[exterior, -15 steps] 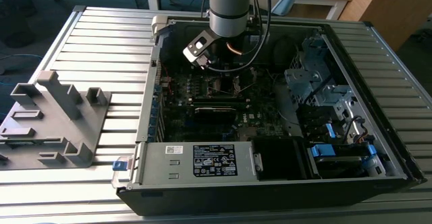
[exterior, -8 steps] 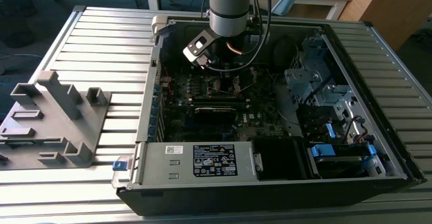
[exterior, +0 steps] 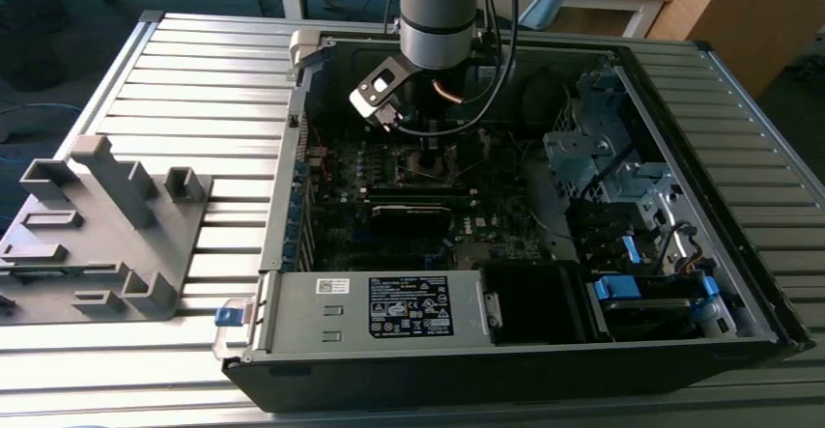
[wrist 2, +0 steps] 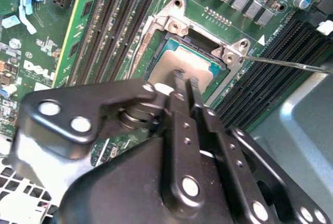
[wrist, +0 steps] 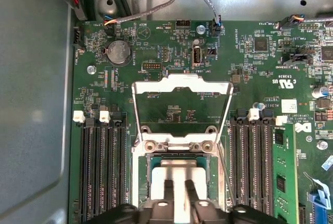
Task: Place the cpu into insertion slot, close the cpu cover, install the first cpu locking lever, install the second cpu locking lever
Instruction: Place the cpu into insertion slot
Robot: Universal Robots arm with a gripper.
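The arm (exterior: 432, 22) is reaching straight down into the computer case (exterior: 516, 382), gripper (wrist 2: 184, 78) jaws nearly together over the chip (wrist: 156, 182) in its socket (wrist: 147, 162), cover (wrist: 182, 84) standing open.

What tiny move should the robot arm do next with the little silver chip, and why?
Probably ease the gripper straight down a touch, slowly. The cpu sits over the insertion slot right beneath it, and the cpu cover is flipped open, so nothing seems to block the way. I can't tell whether the chip lies flat yet, so gentle seems safest.
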